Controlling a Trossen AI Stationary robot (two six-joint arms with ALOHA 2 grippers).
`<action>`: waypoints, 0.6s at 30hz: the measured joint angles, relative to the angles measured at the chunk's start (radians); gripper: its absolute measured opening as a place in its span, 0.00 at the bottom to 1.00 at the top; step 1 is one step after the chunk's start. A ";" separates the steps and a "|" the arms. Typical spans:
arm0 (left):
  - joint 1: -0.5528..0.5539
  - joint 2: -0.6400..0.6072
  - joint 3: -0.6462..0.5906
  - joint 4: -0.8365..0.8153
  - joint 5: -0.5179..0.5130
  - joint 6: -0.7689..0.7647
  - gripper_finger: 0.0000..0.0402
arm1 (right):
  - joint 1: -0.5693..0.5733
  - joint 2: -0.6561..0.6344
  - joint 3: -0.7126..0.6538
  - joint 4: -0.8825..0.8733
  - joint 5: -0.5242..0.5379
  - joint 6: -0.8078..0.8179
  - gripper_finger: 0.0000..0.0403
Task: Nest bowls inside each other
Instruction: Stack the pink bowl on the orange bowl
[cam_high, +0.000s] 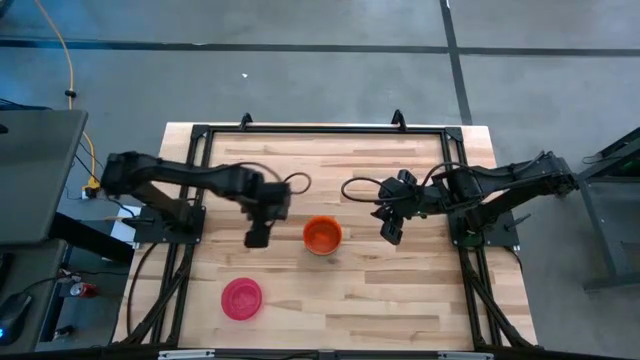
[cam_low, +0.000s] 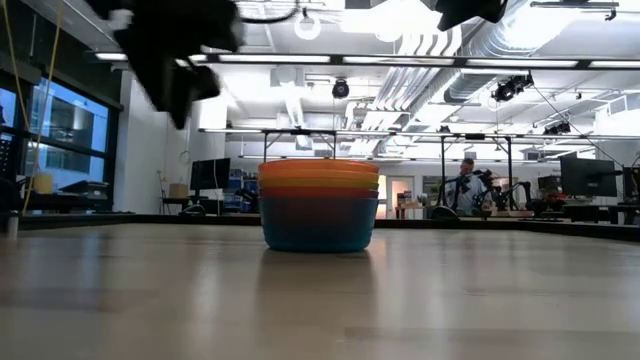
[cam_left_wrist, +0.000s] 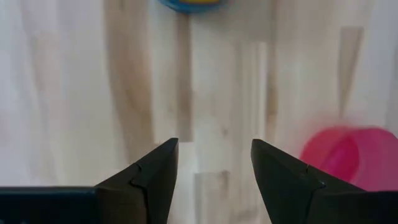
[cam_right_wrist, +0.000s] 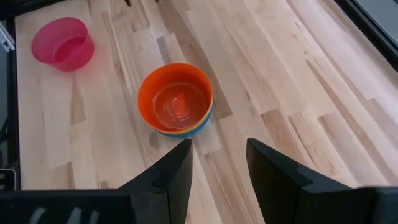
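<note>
A stack of nested bowls (cam_high: 322, 235) stands upright on the table's middle, orange on top, with yellow and blue below it (cam_low: 319, 205) (cam_right_wrist: 176, 101). A single pink bowl (cam_high: 241, 298) (cam_right_wrist: 63, 42) (cam_left_wrist: 353, 155) sits upright toward the near left. My left gripper (cam_high: 257, 238) (cam_left_wrist: 214, 165) hovers open above the table left of the stack. My right gripper (cam_high: 389, 234) (cam_right_wrist: 219, 158) hovers open right of the stack. Neither holds anything. Lime green and purple bowls do not show separately.
Black frame rails (cam_high: 190, 180) run around the wooden table's edges. Bare wood lies between the stack and the pink bowl and across the table's near right. A person (cam_low: 463, 185) sits far off in the room behind.
</note>
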 joint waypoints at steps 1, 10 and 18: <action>-0.017 -0.027 -0.029 0.015 0.004 -0.014 0.48 | 0.000 0.000 0.000 0.001 0.000 -0.005 0.36; -0.183 -0.191 -0.224 0.194 -0.003 -0.179 0.48 | -0.010 0.000 0.000 0.035 0.002 -0.054 0.36; -0.366 -0.188 -0.343 0.314 -0.004 -0.316 0.48 | -0.020 0.000 0.000 0.044 0.005 -0.061 0.36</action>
